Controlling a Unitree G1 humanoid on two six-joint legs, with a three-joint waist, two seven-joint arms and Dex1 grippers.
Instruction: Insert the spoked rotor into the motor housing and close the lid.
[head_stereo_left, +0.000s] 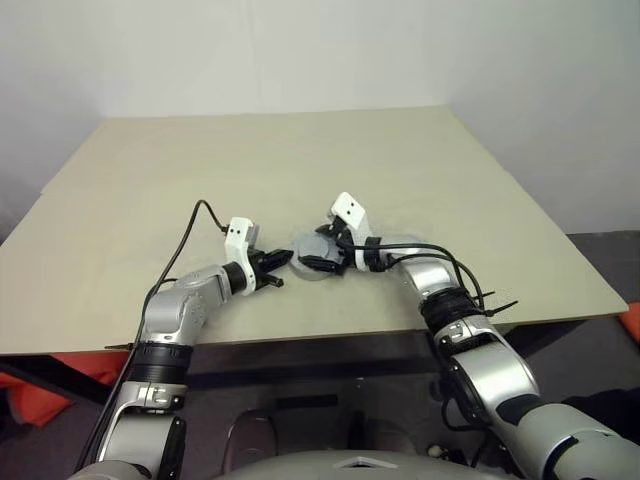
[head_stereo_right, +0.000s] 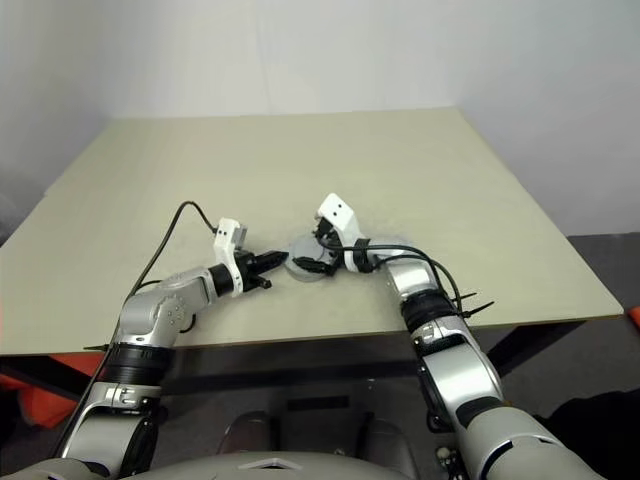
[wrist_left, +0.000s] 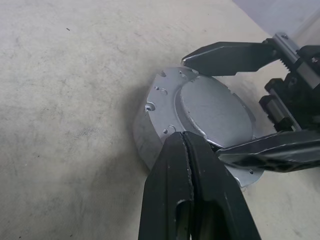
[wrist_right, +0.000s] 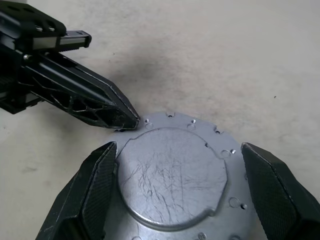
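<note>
Silvery metal, scratched across its raised round centre, made up the lid (wrist_right: 172, 172), which sat flat on top of the motor housing (wrist_left: 150, 137) with its notched, hole-dotted rim lined up over the housing's wall. The stack rested on the beige table (head_stereo_left: 300, 160), near its front edge. The spoked rotor could not be seen with the lid covering the housing.

The right gripper (wrist_right: 180, 187) stood with its two black fingers (wrist_right: 87, 195) spread wide, one on each side of the lid's raised centre, just beside it; a small gap showed on both sides, so it had hold of nothing. The lid lay directly between those fingers and slightly below them.

The left gripper (wrist_left: 186, 142) had its fingers pressed fully together, empty, forming a single black point. That point reached the lid's rim on the side away from the right gripper, at or just short of touching; the pictures did not settle which. From the head camera the two grippers faced each other across the housing (head_stereo_left: 312, 262), the left one coming in from the robot's left and the right one from the right.
</note>
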